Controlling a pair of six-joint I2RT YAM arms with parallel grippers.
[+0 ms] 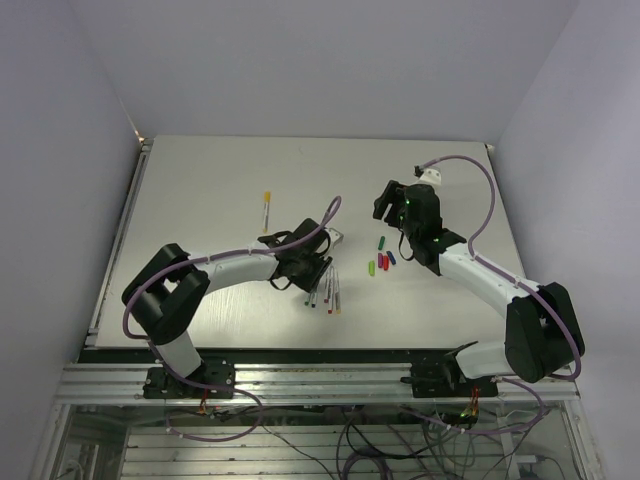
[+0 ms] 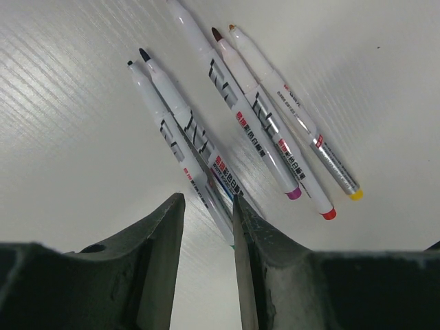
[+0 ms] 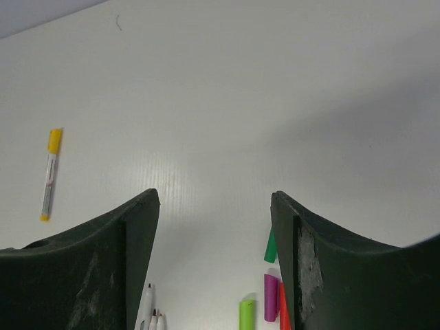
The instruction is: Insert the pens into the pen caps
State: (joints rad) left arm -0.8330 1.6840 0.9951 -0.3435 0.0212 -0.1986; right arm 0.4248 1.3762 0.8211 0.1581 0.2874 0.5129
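Five uncapped pens lie in a loose fan on the desk, near its front middle, with their coloured ends pointing towards the left pincer. That pincer hangs just over them, its jaws narrowly parted and clasping nothing; the two leftmost barrels run under its right finger. The pen caps sit in a small cluster just right of the pens: dark green, purple, red and light green show in the right wrist view. The right pincer stands wide and empty above bare desk beyond them. A yellow-capped pen lies alone, farther back and left
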